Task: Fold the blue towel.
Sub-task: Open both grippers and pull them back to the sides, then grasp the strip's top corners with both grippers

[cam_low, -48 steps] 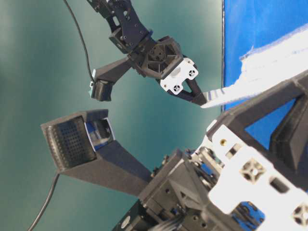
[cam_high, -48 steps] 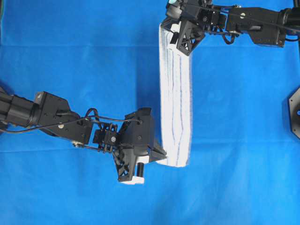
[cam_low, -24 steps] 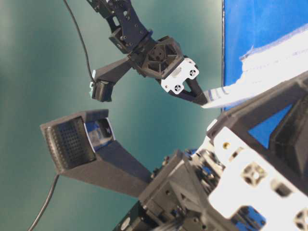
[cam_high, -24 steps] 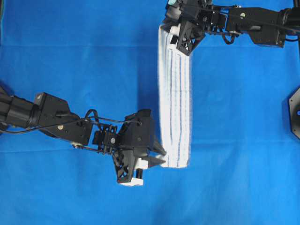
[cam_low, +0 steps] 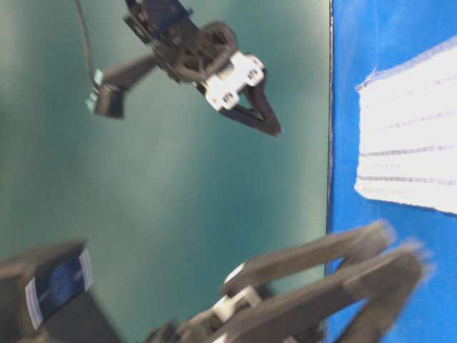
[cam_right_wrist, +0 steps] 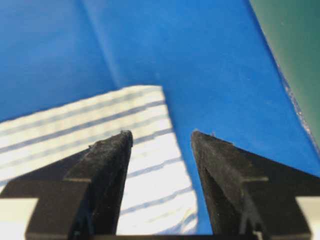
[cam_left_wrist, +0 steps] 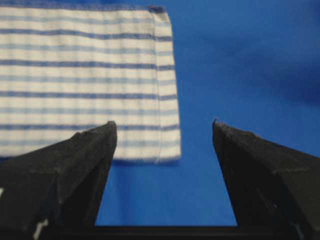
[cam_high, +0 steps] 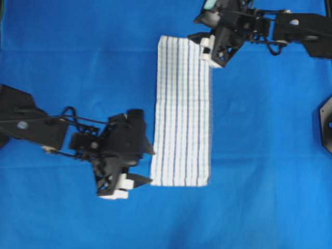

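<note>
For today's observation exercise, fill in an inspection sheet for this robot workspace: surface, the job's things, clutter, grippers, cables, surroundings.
Surface: blue table covering, smooth apart from faint creases.
Job's things: blue towel, lying flat as a long narrow strip, stripes running lengthwise; neither gripper holds it.
Clutter: nothing seen.
Grippers: left gripper open, beside the towel's near left corner; right gripper open, over the far right corner.
Cables: thin black cable looping along the left arm; another on the right arm.
Surroundings: dark green backdrop past the covering's edge; black fixture at the right edge.
</note>
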Available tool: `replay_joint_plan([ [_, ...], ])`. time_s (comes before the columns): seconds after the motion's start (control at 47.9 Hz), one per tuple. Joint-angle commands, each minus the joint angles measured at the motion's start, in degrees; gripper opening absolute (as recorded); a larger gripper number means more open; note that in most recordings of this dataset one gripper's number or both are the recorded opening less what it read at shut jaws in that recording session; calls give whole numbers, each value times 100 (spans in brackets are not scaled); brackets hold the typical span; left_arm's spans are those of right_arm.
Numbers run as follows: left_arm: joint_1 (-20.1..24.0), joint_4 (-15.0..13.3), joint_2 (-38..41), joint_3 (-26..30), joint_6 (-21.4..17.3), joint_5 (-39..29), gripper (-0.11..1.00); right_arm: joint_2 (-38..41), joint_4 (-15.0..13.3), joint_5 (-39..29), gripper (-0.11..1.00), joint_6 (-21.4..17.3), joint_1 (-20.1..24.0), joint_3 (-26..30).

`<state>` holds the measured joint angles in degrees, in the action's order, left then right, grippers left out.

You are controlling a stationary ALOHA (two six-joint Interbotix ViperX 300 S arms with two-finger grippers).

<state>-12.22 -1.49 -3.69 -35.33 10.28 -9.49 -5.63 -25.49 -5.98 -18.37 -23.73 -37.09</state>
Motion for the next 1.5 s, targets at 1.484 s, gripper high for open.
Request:
replay_joint_plan([
  [1.484,2777,18,-510,-1055,-1037,2628,86,-1389,352,1538,66,-439,-141,-1608],
])
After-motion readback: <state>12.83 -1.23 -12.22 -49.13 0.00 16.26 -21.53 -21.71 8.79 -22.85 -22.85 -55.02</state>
